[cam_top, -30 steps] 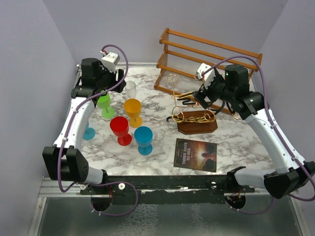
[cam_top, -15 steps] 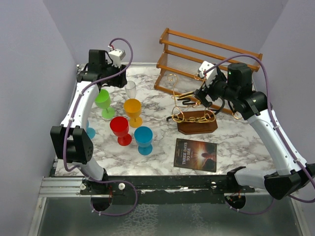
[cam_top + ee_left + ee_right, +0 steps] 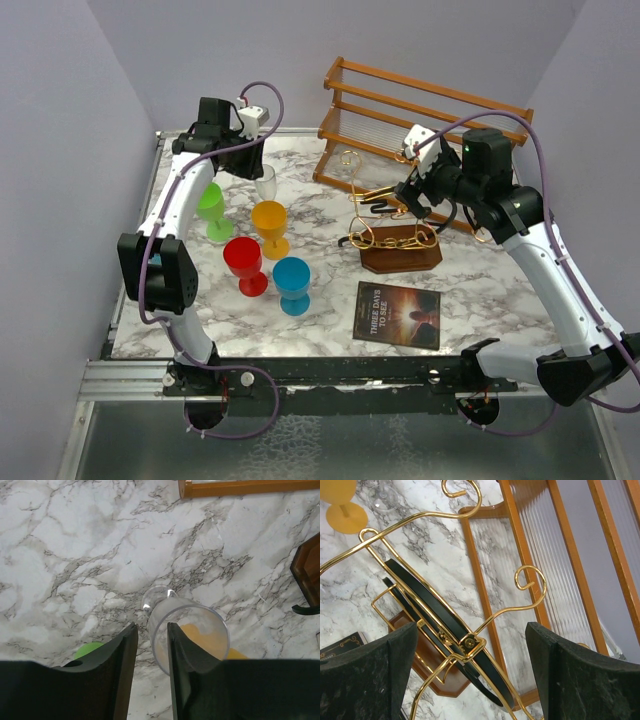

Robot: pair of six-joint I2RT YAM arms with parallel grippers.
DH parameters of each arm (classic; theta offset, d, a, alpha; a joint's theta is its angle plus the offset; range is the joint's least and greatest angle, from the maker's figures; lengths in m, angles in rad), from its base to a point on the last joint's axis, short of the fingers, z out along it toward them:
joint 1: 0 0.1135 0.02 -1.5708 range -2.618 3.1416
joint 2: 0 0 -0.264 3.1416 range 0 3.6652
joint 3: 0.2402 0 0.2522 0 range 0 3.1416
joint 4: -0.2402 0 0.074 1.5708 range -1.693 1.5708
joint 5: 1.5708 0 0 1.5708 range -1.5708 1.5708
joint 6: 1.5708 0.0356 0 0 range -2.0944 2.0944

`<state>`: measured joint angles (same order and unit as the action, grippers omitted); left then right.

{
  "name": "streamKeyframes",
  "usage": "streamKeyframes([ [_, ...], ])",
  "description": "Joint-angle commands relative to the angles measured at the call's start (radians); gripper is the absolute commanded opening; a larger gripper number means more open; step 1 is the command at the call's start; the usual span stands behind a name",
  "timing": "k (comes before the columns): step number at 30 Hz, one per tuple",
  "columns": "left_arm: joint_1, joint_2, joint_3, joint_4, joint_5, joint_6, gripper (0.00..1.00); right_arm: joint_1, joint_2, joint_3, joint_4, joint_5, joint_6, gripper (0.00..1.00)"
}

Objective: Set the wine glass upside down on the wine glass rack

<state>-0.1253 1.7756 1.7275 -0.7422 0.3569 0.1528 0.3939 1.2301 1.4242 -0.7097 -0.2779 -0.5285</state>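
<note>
A clear wine glass stands upright on the marble table at the back left. In the left wrist view its rim lies just under my left gripper. The jaws stand narrowly apart astride the rim's left wall, and a small gap shows beside the left finger. From above, the left gripper hovers over the glass. The wine glass rack, gold wire loops with a black bar on an angular brown base, stands at centre right. My right gripper hangs wide open and empty over its loops.
Green, yellow, red and blue goblets stand close around the clear glass. A large orange-brown slatted shelf stands behind the rack. A dark book lies near the front edge.
My left arm has moved a little right and down, bringing its gripper closer to the clear glass. The right gripper has barely shifted.
</note>
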Motion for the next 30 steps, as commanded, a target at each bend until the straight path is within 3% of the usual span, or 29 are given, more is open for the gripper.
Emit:
streamKeyframes([
  [1, -0.015, 0.025, 0.052, -0.03, -0.011, 0.014, 0.3, 0.007, -0.013, 0.041, -0.017, 0.013, -0.013, 0.88],
  [11, -0.017, 0.043, 0.113, -0.061, -0.034, 0.039, 0.0, 0.008, 0.001, 0.055, 0.006, 0.026, -0.022, 0.88],
  [21, -0.017, -0.047, 0.194, 0.006, -0.106, 0.035, 0.0, 0.008, 0.071, 0.166, 0.102, -0.01, 0.054, 0.89],
  [30, -0.017, -0.253, 0.142, 0.222, -0.05, -0.14, 0.0, 0.009, 0.196, 0.333, 0.133, -0.17, 0.196, 0.92],
])
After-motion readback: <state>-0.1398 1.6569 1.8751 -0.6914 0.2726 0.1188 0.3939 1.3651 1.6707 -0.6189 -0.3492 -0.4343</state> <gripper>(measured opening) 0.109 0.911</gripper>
